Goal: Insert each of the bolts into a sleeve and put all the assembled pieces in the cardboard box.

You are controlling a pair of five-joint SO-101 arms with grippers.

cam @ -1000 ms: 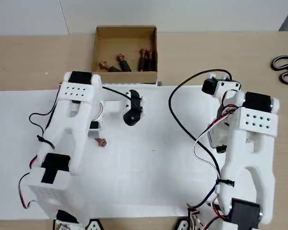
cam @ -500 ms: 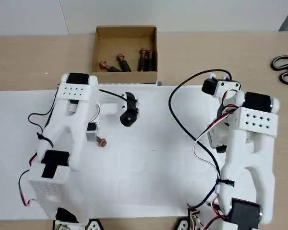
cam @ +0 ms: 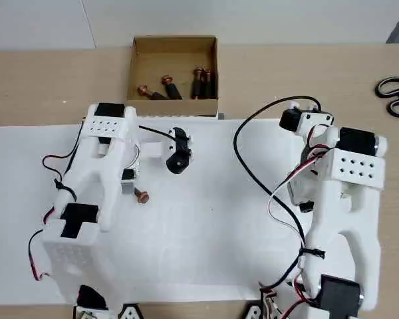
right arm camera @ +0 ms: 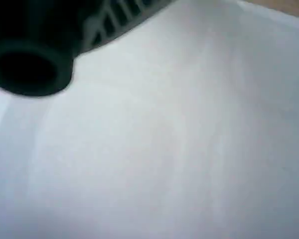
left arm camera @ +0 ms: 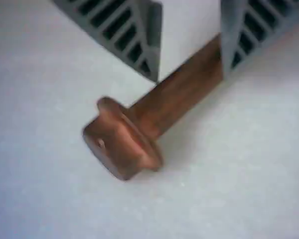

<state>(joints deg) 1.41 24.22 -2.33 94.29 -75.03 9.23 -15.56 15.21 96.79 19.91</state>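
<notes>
Cardboard box (cam: 173, 106), open at the top, stands on the wooden table (cam: 279, 73), touching the far edge of the white sheet (cam: 213, 226) that covers most of the surface near the robot. On the sheet, the left arm (cam: 100, 166) leans over the left part and the right arm (cam: 339, 199) stands on the right side. A pair of scissors (cam: 396, 94) lies on bare wood at the table's right edge, well apart from everything else. Inside the cardboard box lie several assembled pieces (cam: 198, 83), dark sleeves with copper heads showing. The right gripper (cam: 300, 196) is low over the sheet and appears clamped on a black sleeve (right arm camera: 30, 69), whose open end hangs above the white surface. The left gripper (left arm camera: 192, 74) is down at the sheet with its jaws partly apart, straddling the shank of a copper bolt (cam: 141, 197). One finger touches the shank and a gap shows at the other. The bolt lies flat on the sheet, with its flanged head sticking out beyond the fingertips.
</notes>
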